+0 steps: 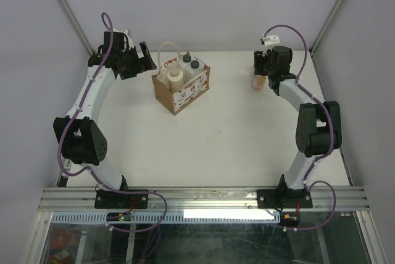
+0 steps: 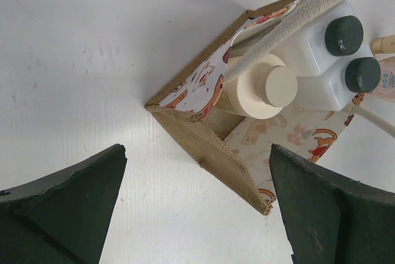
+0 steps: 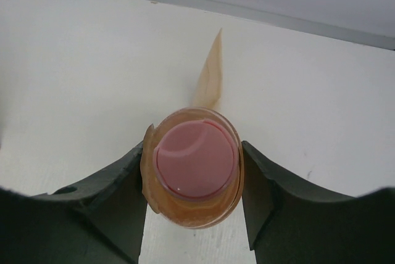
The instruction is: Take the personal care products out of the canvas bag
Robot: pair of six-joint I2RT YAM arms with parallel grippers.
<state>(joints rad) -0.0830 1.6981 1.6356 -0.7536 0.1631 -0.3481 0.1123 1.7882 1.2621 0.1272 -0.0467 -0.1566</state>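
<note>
Right gripper (image 3: 194,174) clamped on the orange-pink bottle (image 3: 196,160), far right of tabletop (image 1: 234,134). Left gripper (image 2: 197,171) spread wide beside the bag (image 2: 213,147); white bottles (image 2: 321,60) and cream bottle (image 2: 262,91) inside.

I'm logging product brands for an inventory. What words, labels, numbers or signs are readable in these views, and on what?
No text can be read in any view.
On the bag: printed red-orange pictures only, no lettering.
On the pale pink item at the right edge of the left wrist view: small teal marks, too small to read.
On the white bottles, cream bottle and pink-capped bottle: no label visible.
</note>
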